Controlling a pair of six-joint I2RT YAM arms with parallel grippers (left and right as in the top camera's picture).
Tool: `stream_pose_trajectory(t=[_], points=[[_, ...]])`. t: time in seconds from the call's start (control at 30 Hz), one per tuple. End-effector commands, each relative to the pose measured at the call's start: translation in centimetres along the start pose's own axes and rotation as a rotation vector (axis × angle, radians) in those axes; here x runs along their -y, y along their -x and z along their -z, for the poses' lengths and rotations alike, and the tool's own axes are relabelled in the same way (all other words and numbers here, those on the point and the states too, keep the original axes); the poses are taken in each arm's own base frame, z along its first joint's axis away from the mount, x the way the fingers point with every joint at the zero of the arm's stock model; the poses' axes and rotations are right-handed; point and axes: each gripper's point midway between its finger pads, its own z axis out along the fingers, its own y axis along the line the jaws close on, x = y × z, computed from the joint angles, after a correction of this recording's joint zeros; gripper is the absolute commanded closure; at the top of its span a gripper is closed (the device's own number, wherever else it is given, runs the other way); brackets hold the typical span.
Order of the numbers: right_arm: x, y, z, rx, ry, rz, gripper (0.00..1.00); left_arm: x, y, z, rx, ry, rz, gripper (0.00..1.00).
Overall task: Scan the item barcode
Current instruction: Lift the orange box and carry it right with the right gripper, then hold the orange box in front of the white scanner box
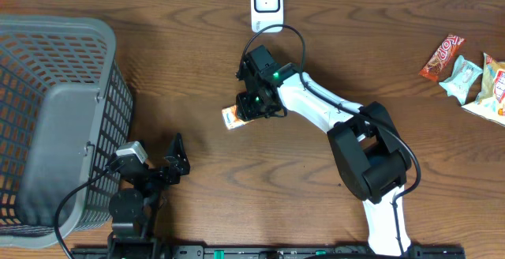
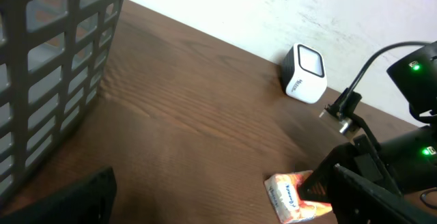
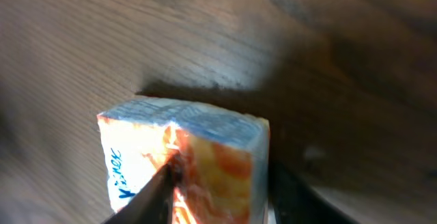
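Note:
The item is a small orange-and-white tissue packet (image 1: 230, 118) with blue lettering, lying on the wooden table left of centre. My right gripper (image 1: 251, 105) comes down on it from the right. In the right wrist view its two dark fingers sit either side of the packet (image 3: 198, 156), the left one pressing a crease into the wrapper. The white barcode scanner (image 1: 267, 5) stands at the table's far edge, facing forward. My left gripper (image 1: 168, 167) waits wide open beside the basket, holding nothing; its view shows the packet (image 2: 287, 197) and the scanner (image 2: 305, 74).
A tall grey plastic basket (image 1: 47, 117) fills the left side of the table. Several snack packets (image 1: 465, 73) lie at the far right. The right arm's cable loops between the scanner and the packet.

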Motion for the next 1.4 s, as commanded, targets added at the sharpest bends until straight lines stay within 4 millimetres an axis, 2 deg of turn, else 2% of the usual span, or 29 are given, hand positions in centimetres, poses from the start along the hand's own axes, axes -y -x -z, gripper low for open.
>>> stream_pose_trajectory(t=[0.0,0.03,0.13,0.17,0.27,0.47,0.6,0.7,0.87,1.2,1.3,1.37], points=[[1.7,-1.4,-2.2,-0.058,-0.037,-0.017,0.91,-0.6,-1.5,-0.1,-0.047,0.016,0.012,0.02],[1.7,-1.5,-2.2,-0.062,-0.038,-0.019,0.99,-0.6,-1.5,-0.1,-0.047,0.016,0.012,0.02],[1.1,-1.8,-1.4,-0.080,0.000,-0.029,0.99,-0.6,-1.5,-0.1,-0.047,0.016,0.012,0.02],[0.4,-1.9,-0.6,-0.097,0.055,-0.050,0.99,-0.6,-1.5,-0.1,-0.047,0.016,0.012,0.02],[-0.8,-2.3,2.2,-0.150,0.181,-0.165,0.98,-0.6,-1.5,-0.1,-0.047,0.016,0.012,0.02],[-1.4,-4.5,10.7,-0.317,0.445,-0.476,0.98,-0.6,-1.5,-0.1,-0.047,0.016,0.012,0.02],[-0.4,-7.1,14.3,-0.492,0.460,-0.802,0.98,-0.6,-1.5,-0.1,-0.047,0.016,0.012,0.02],[0.5,-8.9,16.0,-0.596,0.428,-0.961,0.99,-0.6,-1.5,-0.1,-0.047,0.016,0.012,0.02],[1.7,-9.5,16.8,-0.618,0.406,-1.020,0.98,-0.6,-1.5,-0.1,-0.047,0.016,0.012,0.02],[1.7,-9.2,16.6,-0.603,0.408,-1.006,0.99,-0.6,-1.5,-0.1,-0.047,0.016,0.012,0.02],[2.1,-7.3,15.6,-0.509,0.446,-0.946,0.99,-0.6,-1.5,-0.1,-0.047,0.016,0.012,0.02],[3.0,-5.0,14.5,-0.389,0.457,-0.882,0.99,-0.6,-1.5,-0.1,-0.047,0.016,0.012,0.02]])
